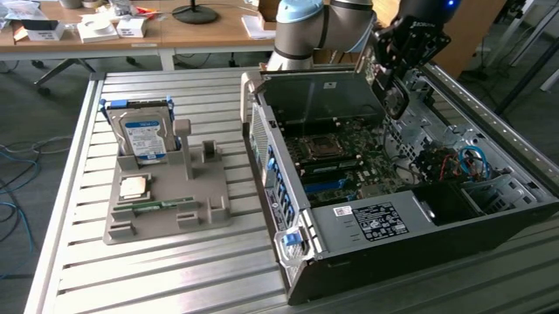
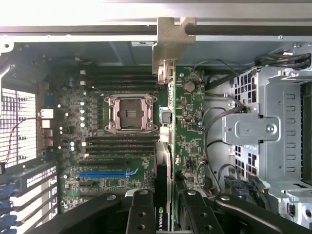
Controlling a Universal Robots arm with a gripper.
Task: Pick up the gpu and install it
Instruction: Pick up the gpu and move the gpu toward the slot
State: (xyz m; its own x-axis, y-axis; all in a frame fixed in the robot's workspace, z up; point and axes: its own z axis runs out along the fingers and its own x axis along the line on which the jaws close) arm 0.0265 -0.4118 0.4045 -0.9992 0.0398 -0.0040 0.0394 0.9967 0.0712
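Silver-bracketed gpu (image 2: 185,136) sits clamped edge-on in the gripper (image 2: 165,209), above the motherboard (image 2: 112,146).

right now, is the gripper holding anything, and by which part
The gripper holds the gpu, pinched at the end opposite its silver bracket, over the open case.

From above, the exterior view overlooks the computer case (image 1: 349,261). Behind the gripper (image 2: 168,204), the wrist view closely faces its motherboard (image 2: 97,161).

Slatted metal table (image 1: 157,275) — grey parts holder (image 1: 205,196), open computer case (image 1: 419,255)
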